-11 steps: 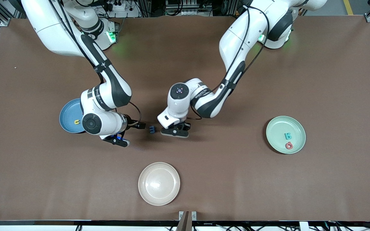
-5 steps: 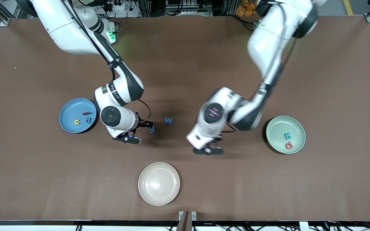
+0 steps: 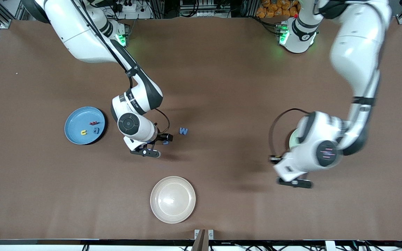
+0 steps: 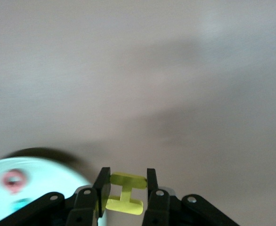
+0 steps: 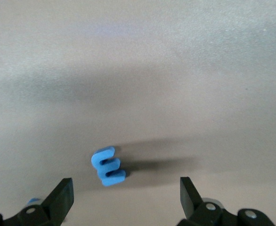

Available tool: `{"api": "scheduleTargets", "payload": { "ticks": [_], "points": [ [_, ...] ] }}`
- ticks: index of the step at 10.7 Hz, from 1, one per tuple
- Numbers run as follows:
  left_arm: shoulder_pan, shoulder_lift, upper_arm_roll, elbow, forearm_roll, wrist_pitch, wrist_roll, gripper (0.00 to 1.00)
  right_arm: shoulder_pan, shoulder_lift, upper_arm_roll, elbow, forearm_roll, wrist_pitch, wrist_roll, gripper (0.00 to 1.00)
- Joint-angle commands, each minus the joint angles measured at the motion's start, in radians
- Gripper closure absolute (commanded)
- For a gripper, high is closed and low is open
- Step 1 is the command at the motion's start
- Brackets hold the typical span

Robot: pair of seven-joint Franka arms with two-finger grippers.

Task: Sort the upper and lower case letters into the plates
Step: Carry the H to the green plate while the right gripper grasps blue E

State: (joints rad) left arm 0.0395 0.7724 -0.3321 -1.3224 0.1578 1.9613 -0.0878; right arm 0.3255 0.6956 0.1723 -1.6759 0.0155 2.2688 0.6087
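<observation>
Letters are split between the two plates and the bare table. In the front view, at centre-left of the frame, the sky blue plate (image 3: 84,125) carries three: a yellow one (image 3: 83,132), a pale blue one (image 3: 96,130) and a red one (image 3: 93,123), all in the half of the plate toward the picture's middle. A blue letter W (image 3: 183,131) lies flat on the brown table (image 3: 222,87) near the frame's centre, its long axis running across the picture. Just beside it, a second blue letter (image 3: 166,142) is mostly hidden by the right gripper (image 3: 147,152). In the right wrist view a blue E-like letter (image 5: 108,166) lies flat between that gripper's widely spread fingers, apart from both.

The left gripper (image 4: 125,195) is clamped on a yellow H-shaped letter (image 4: 124,193), held flat between the fingers. In the front view this gripper (image 3: 293,182) sits at lower right, and its arm covers nearly all of the mint green plate (image 3: 292,139). The left wrist view shows that plate's edge (image 4: 44,174) with what seems to be a red letter (image 4: 13,180), blurred. A cream plate (image 3: 172,199) stands at lower centre, with open table all around it.
</observation>
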Motion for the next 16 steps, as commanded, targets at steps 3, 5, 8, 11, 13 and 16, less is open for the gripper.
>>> {"api": "scheduleTargets", "payload": {
  "ticks": [3,5,8,11,13,16],
  "points": [
    [0.144,-0.065,-0.021,-0.208,0.078,0.008,0.174,1.0,0.036,0.03,-0.007,-0.001,-0.031,0.054,0.031,0.12],
    [0.161,-0.065,-0.022,-0.239,0.098,0.007,0.175,0.83,0.043,0.038,-0.011,-0.001,-0.045,0.061,0.031,0.33],
    [0.166,-0.058,-0.022,-0.239,0.103,0.008,0.174,0.0,0.041,0.045,-0.011,-0.002,-0.045,0.067,0.031,0.52],
    [0.152,-0.108,-0.038,-0.225,0.086,0.008,0.11,0.0,0.037,0.045,-0.011,-0.002,-0.045,0.063,0.031,0.77],
    [0.152,-0.113,-0.097,-0.23,0.051,0.008,0.04,0.0,0.027,0.041,-0.01,-0.001,-0.043,0.046,0.031,0.89],
    [0.103,-0.113,-0.197,-0.239,0.052,0.007,-0.134,0.0,-0.043,0.021,0.0,0.015,-0.029,-0.053,-0.051,0.9]
  ]
}}
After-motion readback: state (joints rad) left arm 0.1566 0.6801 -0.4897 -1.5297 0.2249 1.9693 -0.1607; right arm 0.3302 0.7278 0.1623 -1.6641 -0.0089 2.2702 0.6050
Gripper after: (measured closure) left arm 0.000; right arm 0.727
